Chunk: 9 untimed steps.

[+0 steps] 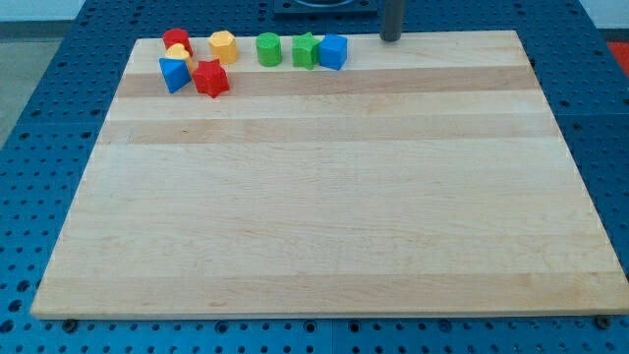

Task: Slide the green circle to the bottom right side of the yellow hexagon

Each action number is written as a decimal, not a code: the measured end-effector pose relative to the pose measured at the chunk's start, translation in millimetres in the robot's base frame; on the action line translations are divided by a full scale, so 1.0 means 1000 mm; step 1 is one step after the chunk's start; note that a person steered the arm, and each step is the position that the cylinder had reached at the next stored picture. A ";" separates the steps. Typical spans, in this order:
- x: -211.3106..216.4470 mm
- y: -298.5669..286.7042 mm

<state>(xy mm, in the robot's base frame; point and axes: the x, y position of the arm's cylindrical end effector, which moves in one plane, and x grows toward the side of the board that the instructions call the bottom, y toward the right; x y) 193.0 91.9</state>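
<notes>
The green circle (268, 49) stands near the board's top edge, right of the yellow hexagon (223, 46) with a small gap between them. My tip (391, 39) is at the top edge of the board, well to the right of the green circle and beyond the blue cube (333, 52). A green star (306, 50) sits between the green circle and the blue cube.
At the top left are a red block (176, 39), a small yellow block (178, 53), a blue triangular block (174, 75) and a red star (210, 79). The wooden board (324, 197) lies on a blue pegboard table.
</notes>
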 end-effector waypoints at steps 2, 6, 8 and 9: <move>0.000 -0.067; 0.022 -0.147; 0.026 -0.183; 0.032 -0.198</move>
<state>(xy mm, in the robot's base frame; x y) 225.3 -106.1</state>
